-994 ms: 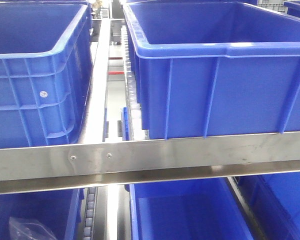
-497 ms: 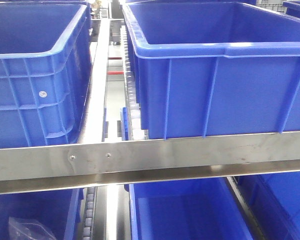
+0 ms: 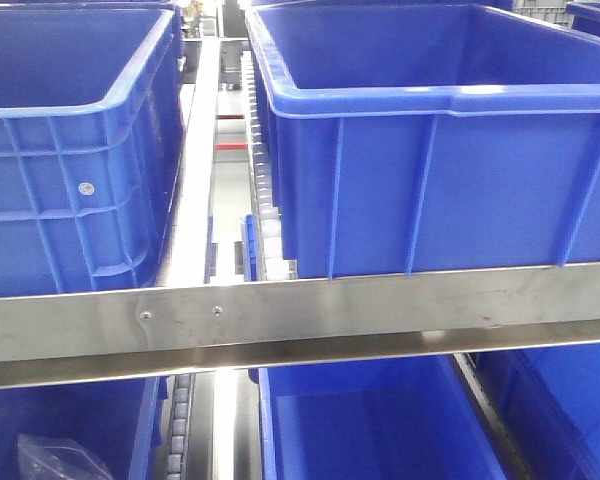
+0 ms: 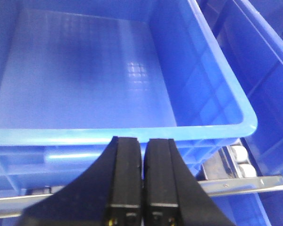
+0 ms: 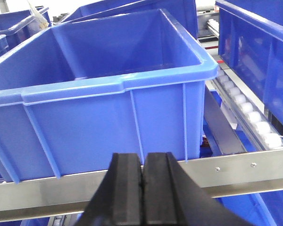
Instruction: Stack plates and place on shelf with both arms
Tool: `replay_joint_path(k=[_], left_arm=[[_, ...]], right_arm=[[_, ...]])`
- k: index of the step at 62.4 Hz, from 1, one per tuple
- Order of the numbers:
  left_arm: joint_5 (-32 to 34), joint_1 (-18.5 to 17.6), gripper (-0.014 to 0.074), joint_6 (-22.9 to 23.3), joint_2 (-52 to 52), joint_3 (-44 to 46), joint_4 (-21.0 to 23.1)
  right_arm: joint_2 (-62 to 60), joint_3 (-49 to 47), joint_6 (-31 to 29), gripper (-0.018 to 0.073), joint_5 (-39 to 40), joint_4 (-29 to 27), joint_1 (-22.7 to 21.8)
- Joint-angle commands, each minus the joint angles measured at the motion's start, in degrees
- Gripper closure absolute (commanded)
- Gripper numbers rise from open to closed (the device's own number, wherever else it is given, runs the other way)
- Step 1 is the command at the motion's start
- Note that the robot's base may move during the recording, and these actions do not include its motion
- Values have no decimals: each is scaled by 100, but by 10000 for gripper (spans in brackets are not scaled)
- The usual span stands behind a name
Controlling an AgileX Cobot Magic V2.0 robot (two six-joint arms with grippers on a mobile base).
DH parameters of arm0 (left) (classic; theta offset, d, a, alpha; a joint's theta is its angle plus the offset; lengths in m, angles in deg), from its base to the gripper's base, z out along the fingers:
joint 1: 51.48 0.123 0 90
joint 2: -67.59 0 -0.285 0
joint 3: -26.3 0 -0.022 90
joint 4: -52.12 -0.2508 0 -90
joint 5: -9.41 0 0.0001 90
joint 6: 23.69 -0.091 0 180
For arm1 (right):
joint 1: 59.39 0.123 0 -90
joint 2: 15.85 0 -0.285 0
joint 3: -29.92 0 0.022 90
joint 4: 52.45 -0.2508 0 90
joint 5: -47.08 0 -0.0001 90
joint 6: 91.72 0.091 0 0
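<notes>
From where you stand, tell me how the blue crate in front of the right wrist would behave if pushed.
The crate looks empty, so it is probably light for its size. Its ribbed walls and thick rim suggest it is stiff, not floppy. It appears to sit on white rollers behind a steel rail, so it may slide back easily; tipping seems unlikely.

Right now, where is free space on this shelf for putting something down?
Bare room: the floor of the blue bin under the left gripper, and inside the right bin above the steel rail. The roller gap between bins is narrow.
</notes>
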Motion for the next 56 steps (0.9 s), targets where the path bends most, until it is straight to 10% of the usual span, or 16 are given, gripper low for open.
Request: replay_joint_path(k=[1,18,33,56], left_arm=[[529,287,496,23,335,-36,-96],[857,1216,496,23,2142,-1586,-237],[1528,1253,496,23,3539,-3083,-257],[1099,1192,496,23,3679,-3065,-482]], right_arm=[[-128,-89,-16,511,529,70,-31],[-128,-89,-16,511,529,70,-31],[-128,-89,-16,511,529,70,-31],[-122,-89,-16,511,529,70,-31]])
